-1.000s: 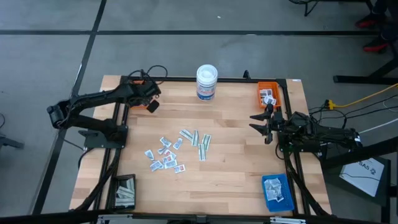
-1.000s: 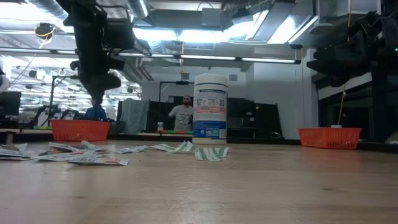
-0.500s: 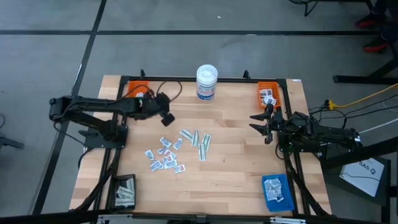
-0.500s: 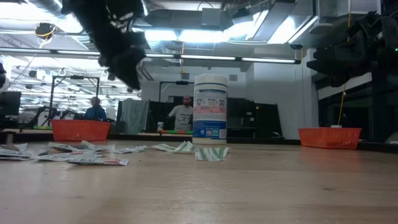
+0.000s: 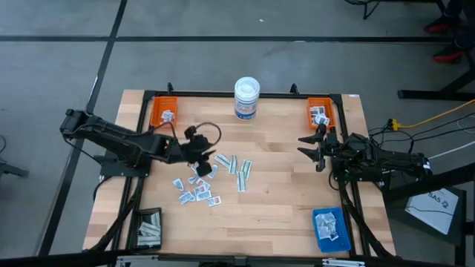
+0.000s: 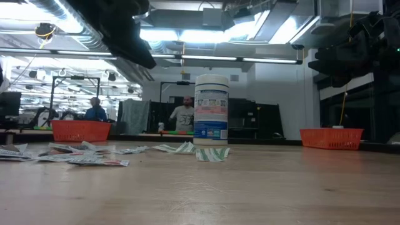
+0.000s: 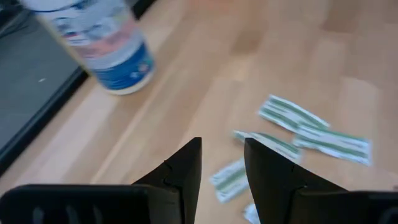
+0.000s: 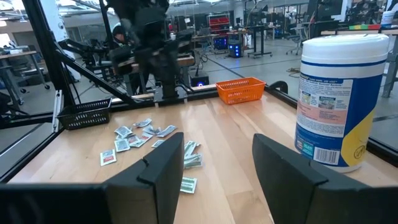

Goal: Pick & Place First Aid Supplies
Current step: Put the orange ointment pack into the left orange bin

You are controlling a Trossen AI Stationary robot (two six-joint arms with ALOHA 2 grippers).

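The first aid supplies, small flat white paper packets with blue-grey print and a few longer pale greenish strips, lie mostly loose in a scatter on the wooden table, so I judge the sorting well short of complete. Some are already binned: a few packets in the orange plastic basket at the far left corner, a few in the orange basket at the far right, several in the blue tray, and strips in the black mesh tray. The left gripper hangs over the far edge of the scatter, its dark fingers parted by a narrow gap and empty; greenish strips lie just ahead of and beneath the jaws, not yet touched. The right gripper waits near its own side, jaws spread and empty, well apart from the scatter. The white round tub with blue label stands beyond both.
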